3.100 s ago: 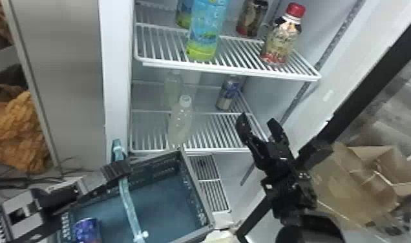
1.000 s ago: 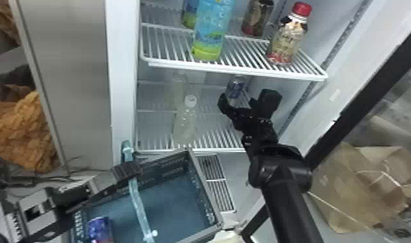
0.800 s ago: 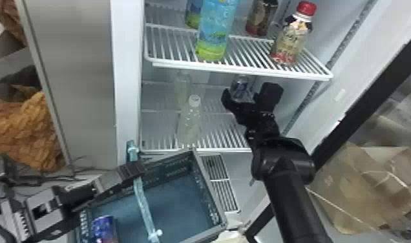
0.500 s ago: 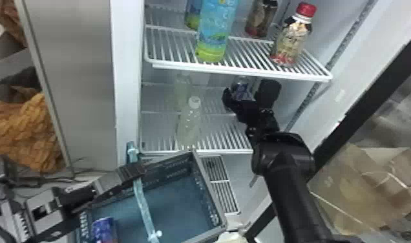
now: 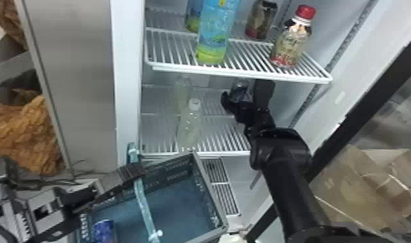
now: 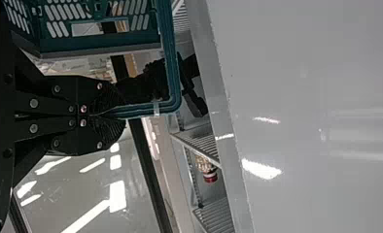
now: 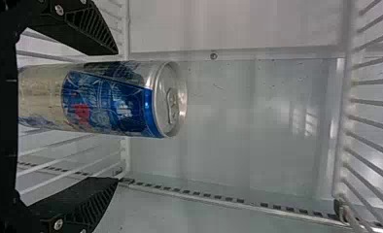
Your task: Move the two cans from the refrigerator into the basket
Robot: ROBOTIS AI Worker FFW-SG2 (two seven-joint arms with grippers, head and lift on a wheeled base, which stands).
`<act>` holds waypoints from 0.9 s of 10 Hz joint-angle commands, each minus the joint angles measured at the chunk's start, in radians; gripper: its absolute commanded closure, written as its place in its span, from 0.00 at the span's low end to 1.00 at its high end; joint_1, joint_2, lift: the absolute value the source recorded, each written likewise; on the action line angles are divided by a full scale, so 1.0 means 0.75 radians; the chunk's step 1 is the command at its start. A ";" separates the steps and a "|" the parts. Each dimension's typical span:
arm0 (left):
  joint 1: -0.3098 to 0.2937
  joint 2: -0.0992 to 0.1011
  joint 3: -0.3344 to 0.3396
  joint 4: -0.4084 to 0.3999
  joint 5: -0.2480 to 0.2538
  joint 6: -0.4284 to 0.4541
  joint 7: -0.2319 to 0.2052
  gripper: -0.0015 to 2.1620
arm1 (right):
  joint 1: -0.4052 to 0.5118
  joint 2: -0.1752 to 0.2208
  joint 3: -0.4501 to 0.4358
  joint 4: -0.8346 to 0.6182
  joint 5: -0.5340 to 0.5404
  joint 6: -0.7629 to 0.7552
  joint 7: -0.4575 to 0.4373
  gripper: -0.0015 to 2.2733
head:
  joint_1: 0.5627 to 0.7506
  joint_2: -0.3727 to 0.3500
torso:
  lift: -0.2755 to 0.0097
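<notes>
My right gripper (image 5: 246,91) gapes around the glossy, upright can (image 7: 119,104) near the wire shelf's (image 5: 226,153) rear edge. My left gripper (image 5: 137,171) pinches the smooth handle (image 6: 172,73).

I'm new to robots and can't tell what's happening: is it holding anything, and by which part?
The left gripper holds the basket by its handle. The right gripper stands open around a can, not gripping it.

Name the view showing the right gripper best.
The right wrist view: close up, the right gripper stands open either side of the can. The head view shows it smaller, from behind; the left wrist view, partly, beyond the basket handle.
</notes>
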 commanded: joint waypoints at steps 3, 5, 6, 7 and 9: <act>-0.007 0.000 -0.005 0.005 0.000 -0.001 0.000 0.56 | -0.029 -0.007 0.002 0.050 -0.010 0.000 -0.003 0.10 | 0.64 0.08 | 0.20; -0.020 0.000 -0.015 0.018 0.000 -0.008 0.000 0.56 | -0.068 -0.025 0.004 0.119 -0.018 0.004 0.022 0.38 | 0.63 0.08 | 0.20; -0.020 0.000 -0.015 0.021 0.000 -0.008 0.000 0.56 | -0.068 -0.027 0.015 0.122 -0.018 0.000 0.022 0.52 | 0.63 0.08 | 0.20; -0.017 0.000 -0.015 0.021 0.000 -0.008 0.000 0.56 | -0.065 -0.025 0.015 0.119 -0.018 0.000 0.022 0.56 | 0.63 0.08 | 0.20; -0.017 0.002 -0.015 0.021 0.003 -0.011 0.000 0.56 | -0.046 -0.025 0.031 0.089 -0.013 0.000 0.020 0.56 | 0.64 0.08 | 0.20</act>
